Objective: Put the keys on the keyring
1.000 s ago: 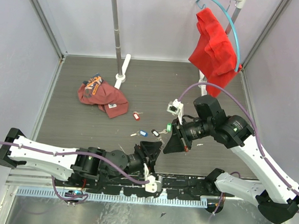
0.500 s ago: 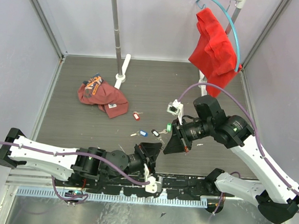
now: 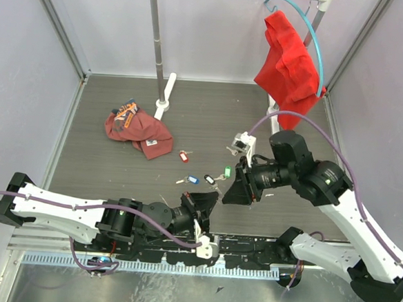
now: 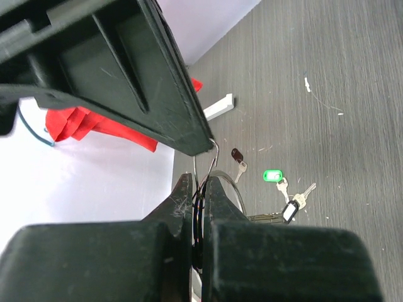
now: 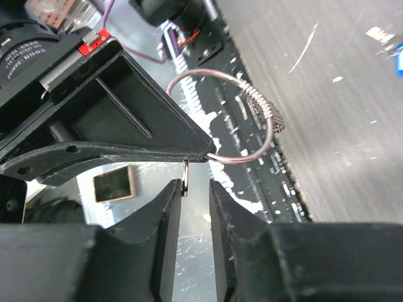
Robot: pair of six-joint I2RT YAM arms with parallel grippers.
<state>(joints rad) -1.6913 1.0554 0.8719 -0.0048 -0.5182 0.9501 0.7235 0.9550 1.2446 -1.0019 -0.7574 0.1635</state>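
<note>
Both wrist views show the coil-wound keyring.

Top view: bright, flat, diffuse light from above. Worktop evenly lit, with only soft, short shadows. Sharp all over. Frame posts lean outward at the edges, so a wide lens. Steel strip along the worktop's near edge shows dull glare.
Left wrist: wall blown out to white. Left gripper jaws near black and soft; worktop beyond is in focus.
Right wrist: keyring crisp with bright glints, and worktop scratches flare white. Right gripper jaws blurred, dark, no detail.
</note>
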